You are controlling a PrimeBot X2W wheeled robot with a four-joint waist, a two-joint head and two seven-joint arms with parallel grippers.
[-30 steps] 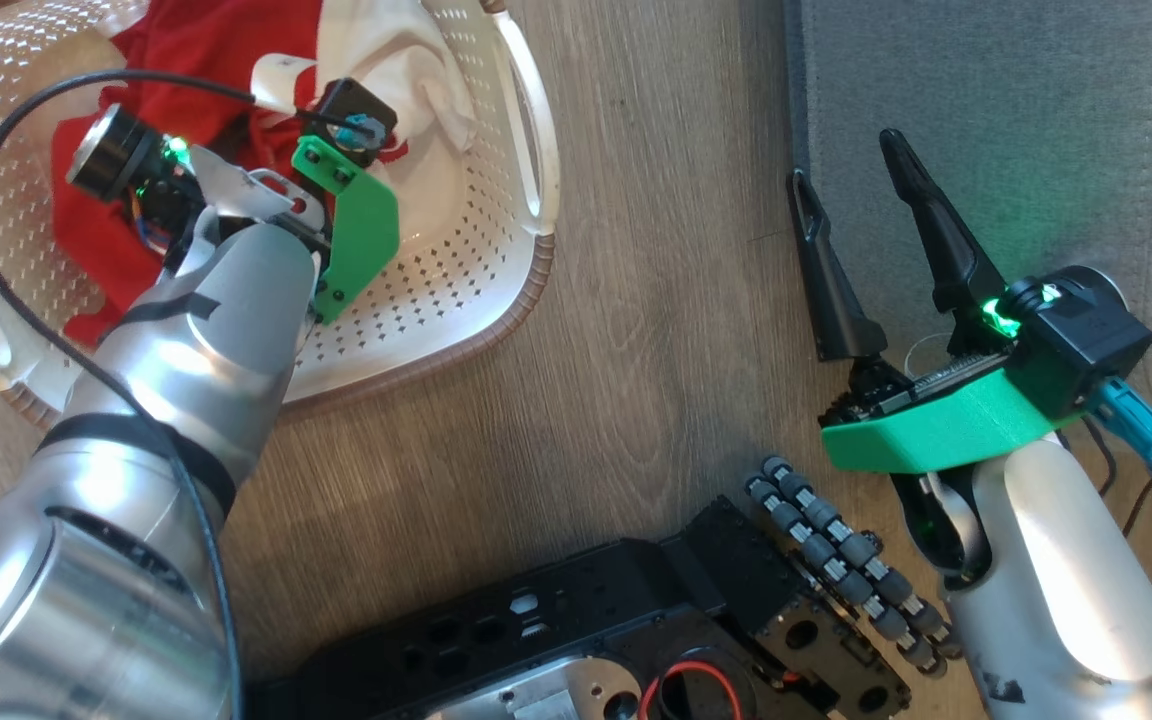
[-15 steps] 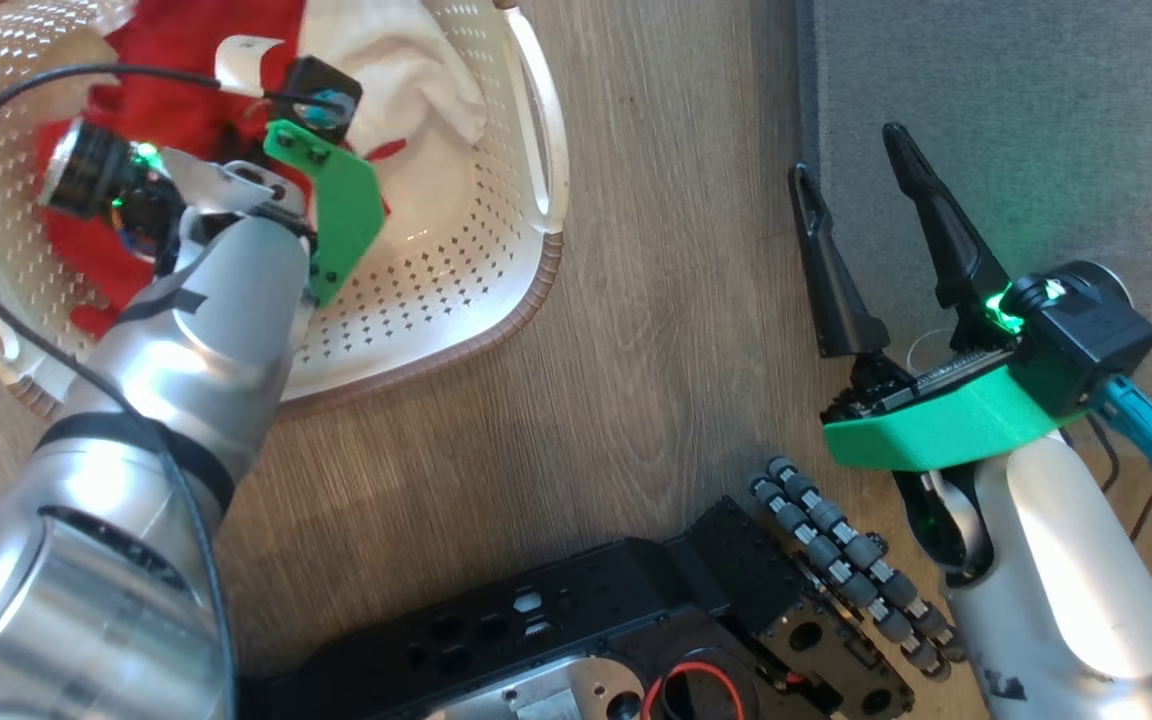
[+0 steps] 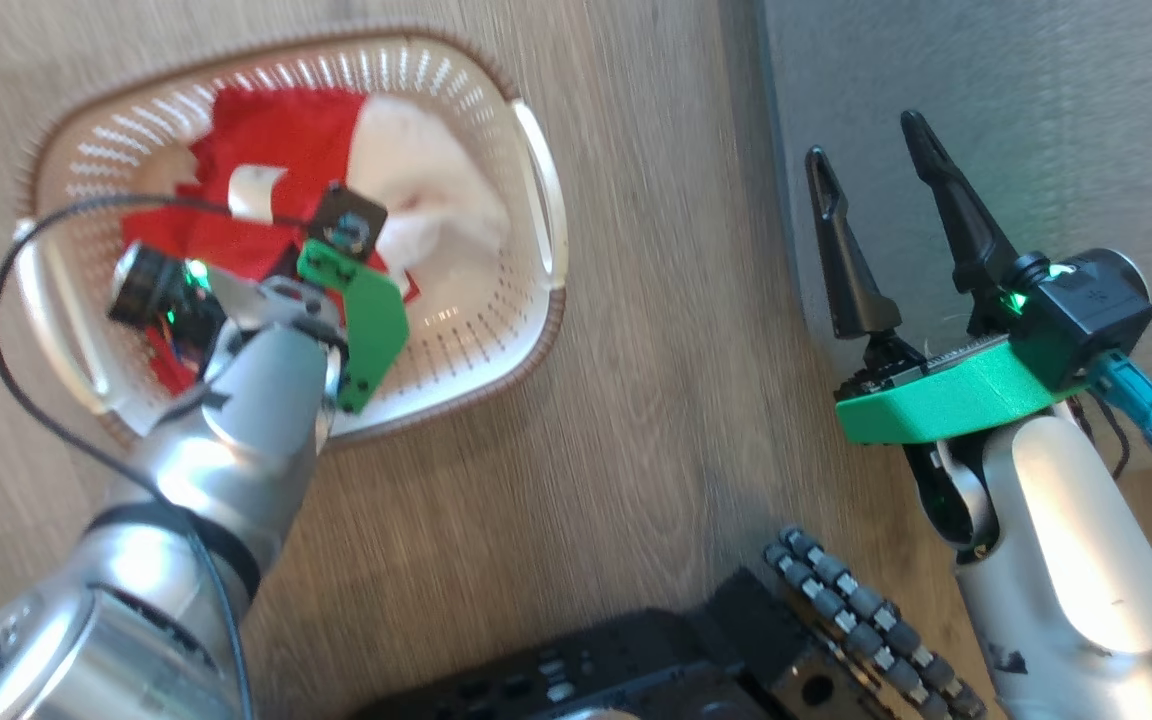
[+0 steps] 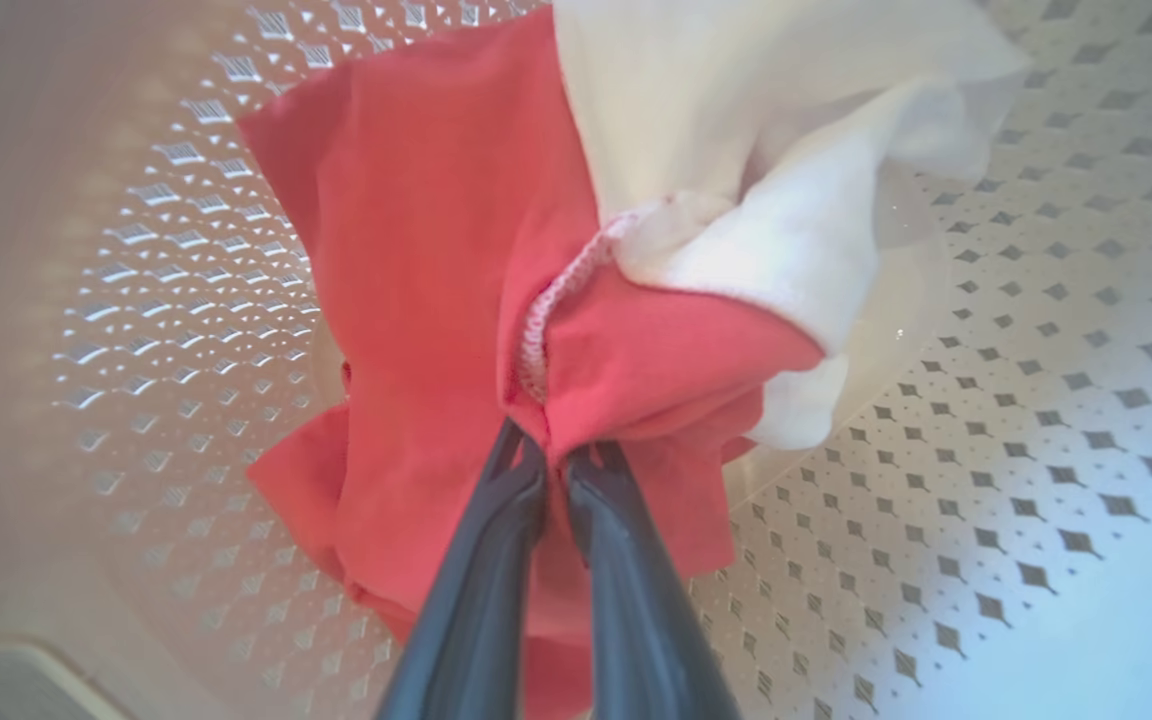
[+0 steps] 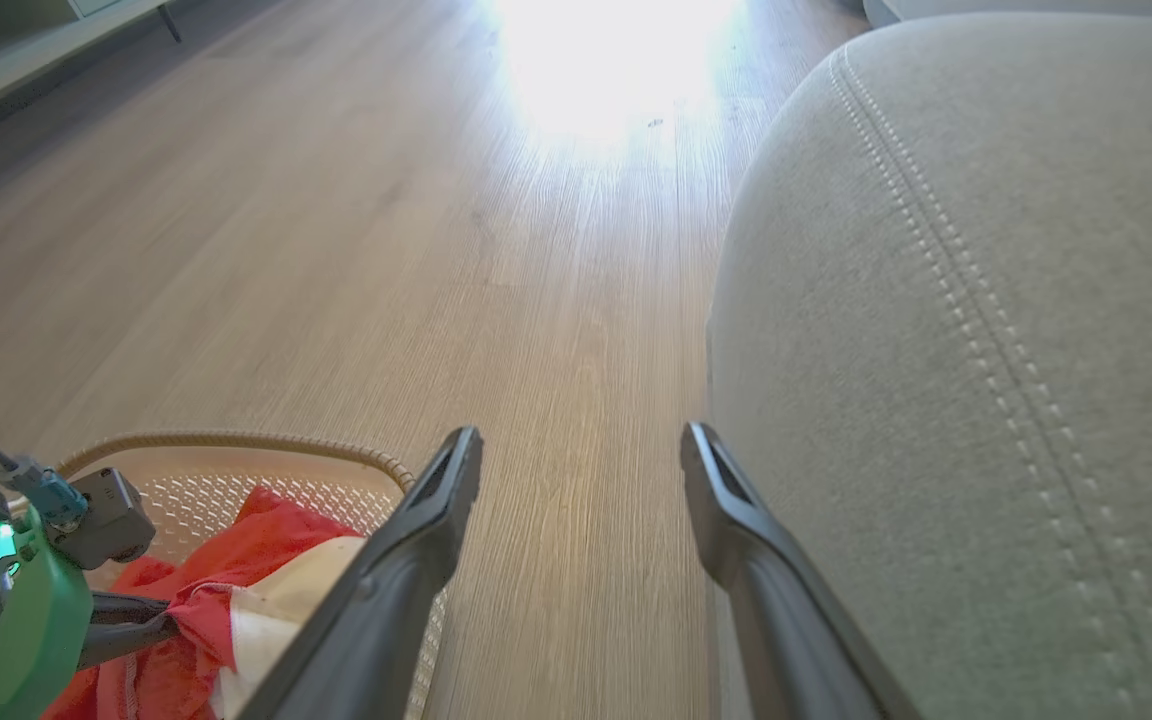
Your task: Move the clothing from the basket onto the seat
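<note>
1. Left gripper (image 4: 556, 450): fingers pressed together and clamped on a fold of the red-and-white garment (image 4: 416, 250), right beside a stitched seam.
2. The red fabric bunches up to the fingertips. The white part is joined to it along a seam.
3. The garment is inside the basket (image 3: 534, 215). In the head view the red part lies toward the side away from the seat (image 3: 986, 80) and the white part toward the side nearer it. Can't tell whether the gripped bundle is clear of the basket bottom.
4. The basket sits on the wood floor (image 3: 656, 420) near the seat, with a strip of floor between them.
5. Right gripper (image 3: 864, 140): fingers wide apart with nothing between them, at the seat's edge. One finger is over the line where floor meets seat, the other over the grey upholstery.
6. Right wrist view: the seat's rounded edge with its line of light stitching is on the right and the floor is ahead. At lower left are the basket rim and the left gripper pinching red fabric.
7. The robot's black base (image 3: 636, 660) and a roller wheel (image 3: 866, 620) are at the bottom of the head view, which is slightly blurred.
</note>
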